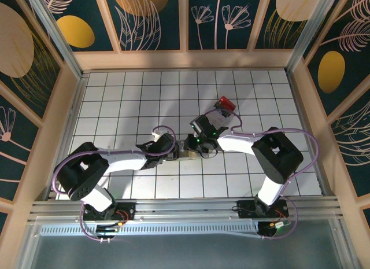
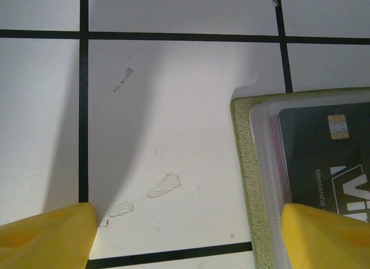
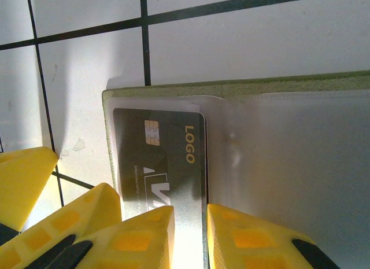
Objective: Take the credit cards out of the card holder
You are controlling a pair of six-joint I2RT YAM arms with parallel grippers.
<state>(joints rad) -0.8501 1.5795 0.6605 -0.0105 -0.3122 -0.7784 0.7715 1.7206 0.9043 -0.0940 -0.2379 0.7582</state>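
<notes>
Right wrist, right pincer (image 3: pixel 191 223) straddling card (image 3: pixel 159 159) edge, open card holder (image 3: pixel 260 84), tiles (image 3: pixel 260 37) beside

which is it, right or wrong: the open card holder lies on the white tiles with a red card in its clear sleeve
Wrong on the colour. The card in the clear sleeve of the open card holder is black with a gold chip, not red, as the right wrist view shows. The holder does lie on the white tiles.

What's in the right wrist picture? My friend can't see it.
The right gripper, jaws nearly together, sits over the edge of a dark card marked LOGO inside the open green card holder. White tiled table underneath.
</notes>
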